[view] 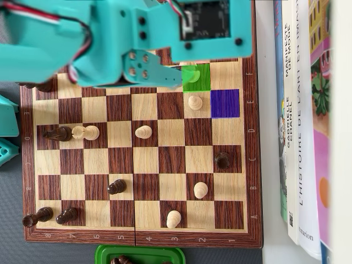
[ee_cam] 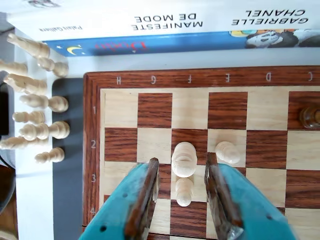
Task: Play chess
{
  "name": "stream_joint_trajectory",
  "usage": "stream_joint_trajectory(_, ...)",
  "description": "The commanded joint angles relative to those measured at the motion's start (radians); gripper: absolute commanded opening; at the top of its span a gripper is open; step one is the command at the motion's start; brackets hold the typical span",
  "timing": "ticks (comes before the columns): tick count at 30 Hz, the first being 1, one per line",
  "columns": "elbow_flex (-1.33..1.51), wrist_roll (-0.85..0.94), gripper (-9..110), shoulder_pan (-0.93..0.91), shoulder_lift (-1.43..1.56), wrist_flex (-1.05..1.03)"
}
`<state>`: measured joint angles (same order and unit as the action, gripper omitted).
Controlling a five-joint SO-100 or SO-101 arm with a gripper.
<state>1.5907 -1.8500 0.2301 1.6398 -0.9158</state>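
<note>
claw (ee_cam: 182, 187) open — straddling white piece (ee_cam: 184, 160)

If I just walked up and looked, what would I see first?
Probably the big turquoise robot arm hanging over the top of the chessboard in the overhead view. Next come the two painted squares near the board's upper right there, one bright green and one purple. In the wrist view the gripper stands open around two white pieces.
</note>
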Motion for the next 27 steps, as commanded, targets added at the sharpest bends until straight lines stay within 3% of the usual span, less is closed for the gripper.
stream_joint_trajectory(1, -0.026, 0.003, 15, -0.031, 0.103, 0.006)
stream_joint_trajectory(10, 0.17, 0.006, 15, -0.121, 0.397, 0.006)
stream_joint_trajectory(27, 0.592, 0.196, 15, -0.27, 0.939, 0.023)
